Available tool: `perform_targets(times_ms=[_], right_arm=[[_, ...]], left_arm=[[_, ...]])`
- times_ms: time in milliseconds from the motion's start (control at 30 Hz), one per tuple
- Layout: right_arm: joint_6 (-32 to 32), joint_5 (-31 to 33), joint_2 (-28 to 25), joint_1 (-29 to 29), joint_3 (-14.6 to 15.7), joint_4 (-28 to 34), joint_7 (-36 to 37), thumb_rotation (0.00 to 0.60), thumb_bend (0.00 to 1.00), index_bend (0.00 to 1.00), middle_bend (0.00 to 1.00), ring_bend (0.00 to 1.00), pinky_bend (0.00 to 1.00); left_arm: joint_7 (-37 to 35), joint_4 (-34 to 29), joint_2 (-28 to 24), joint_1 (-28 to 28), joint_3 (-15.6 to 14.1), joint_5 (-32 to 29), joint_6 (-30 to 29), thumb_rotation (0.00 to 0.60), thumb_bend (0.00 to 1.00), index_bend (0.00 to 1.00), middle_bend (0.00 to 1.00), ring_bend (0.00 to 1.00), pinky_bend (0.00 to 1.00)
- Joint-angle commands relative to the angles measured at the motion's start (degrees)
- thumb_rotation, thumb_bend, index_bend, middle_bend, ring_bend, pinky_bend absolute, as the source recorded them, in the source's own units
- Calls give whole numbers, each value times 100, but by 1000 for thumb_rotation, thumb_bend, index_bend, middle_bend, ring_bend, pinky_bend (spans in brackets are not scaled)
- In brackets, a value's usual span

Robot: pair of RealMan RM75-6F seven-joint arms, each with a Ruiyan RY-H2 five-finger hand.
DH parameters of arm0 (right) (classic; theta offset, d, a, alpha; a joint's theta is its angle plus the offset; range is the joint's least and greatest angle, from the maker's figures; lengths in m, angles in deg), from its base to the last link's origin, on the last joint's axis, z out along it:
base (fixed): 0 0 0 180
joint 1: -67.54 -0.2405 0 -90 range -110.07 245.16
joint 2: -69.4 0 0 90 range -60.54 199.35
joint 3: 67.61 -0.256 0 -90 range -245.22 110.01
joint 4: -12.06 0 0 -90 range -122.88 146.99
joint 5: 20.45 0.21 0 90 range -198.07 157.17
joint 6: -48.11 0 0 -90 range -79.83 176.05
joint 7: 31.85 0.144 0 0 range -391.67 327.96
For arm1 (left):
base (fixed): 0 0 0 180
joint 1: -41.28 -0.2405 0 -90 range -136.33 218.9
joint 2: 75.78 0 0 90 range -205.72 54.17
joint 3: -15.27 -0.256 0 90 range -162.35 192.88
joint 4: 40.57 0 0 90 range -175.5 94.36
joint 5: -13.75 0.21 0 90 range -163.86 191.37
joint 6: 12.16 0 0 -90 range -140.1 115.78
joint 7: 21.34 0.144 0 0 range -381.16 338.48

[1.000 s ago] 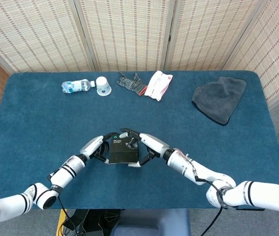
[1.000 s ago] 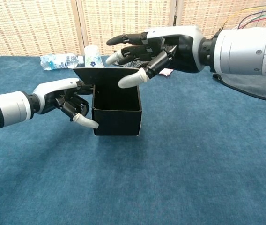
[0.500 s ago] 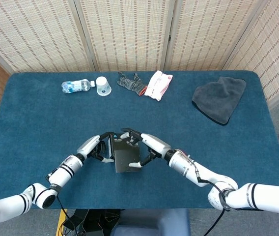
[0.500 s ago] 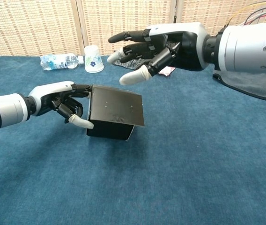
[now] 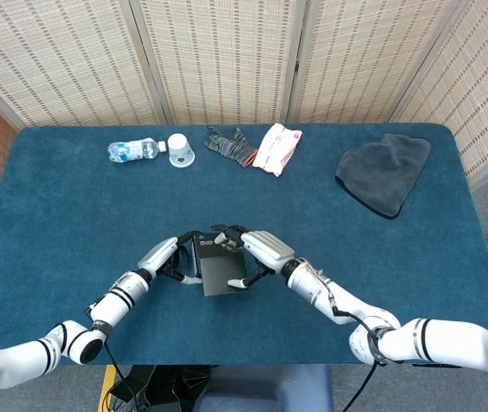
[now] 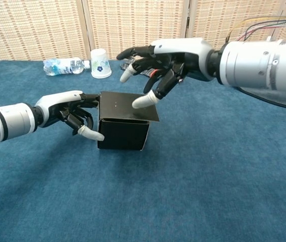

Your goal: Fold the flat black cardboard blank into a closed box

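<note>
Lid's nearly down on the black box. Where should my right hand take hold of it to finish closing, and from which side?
Probably the lid's free front edge, from above. The black box stands upright with its lid lying almost flat, the front lip overhanging the front wall. The right hand is over it, one fingertip on top. The left hand braces the box's left wall, so pressing down there should not push it away.

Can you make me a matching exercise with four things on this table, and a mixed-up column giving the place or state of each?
Things:
1. box
2. cup
3. bottle
4. grey cloth

Places or states:
A. lying on its side, far left
B. between the two hands
C. upside down beside the bottle
D. crumpled at far right

Pairs: 1-B, 2-C, 3-A, 4-D
</note>
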State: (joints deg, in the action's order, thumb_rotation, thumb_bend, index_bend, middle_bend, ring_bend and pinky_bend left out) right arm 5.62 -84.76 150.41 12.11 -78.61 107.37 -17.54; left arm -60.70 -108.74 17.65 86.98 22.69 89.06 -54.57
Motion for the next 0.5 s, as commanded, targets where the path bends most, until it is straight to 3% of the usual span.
perform_targets(times_ms=[33, 100, 233, 333, 500], right_arm=[[-561, 962, 550, -237, 153, -190, -1696, 600, 195, 100, 220, 131, 280], [-673, 1159, 679, -285, 171, -244, -2058, 600, 203, 110, 221, 131, 280], [-913, 1476, 989, -338, 168, -377, -2628, 600, 216, 131, 227, 131, 280], [-1066, 1551, 1184, -351, 156, -498, -2913, 600, 220, 133, 227, 131, 280], [-1197, 1610, 1370, -360, 110, -619, -3245, 600, 222, 133, 228, 131, 280]], left_arm=[[174, -40, -1, -32, 41, -92, -4, 600, 98, 130, 255, 341, 624], [275, -68, -4, -49, 63, -162, 10, 600, 98, 112, 221, 239, 547], [547, -139, -22, -107, 105, -309, -10, 600, 99, 34, 86, 33, 252], [797, -214, -36, -188, 129, -408, -124, 600, 99, 1, 14, 0, 175], [1297, -457, -146, -331, 141, -630, -273, 600, 98, 0, 0, 0, 128]])
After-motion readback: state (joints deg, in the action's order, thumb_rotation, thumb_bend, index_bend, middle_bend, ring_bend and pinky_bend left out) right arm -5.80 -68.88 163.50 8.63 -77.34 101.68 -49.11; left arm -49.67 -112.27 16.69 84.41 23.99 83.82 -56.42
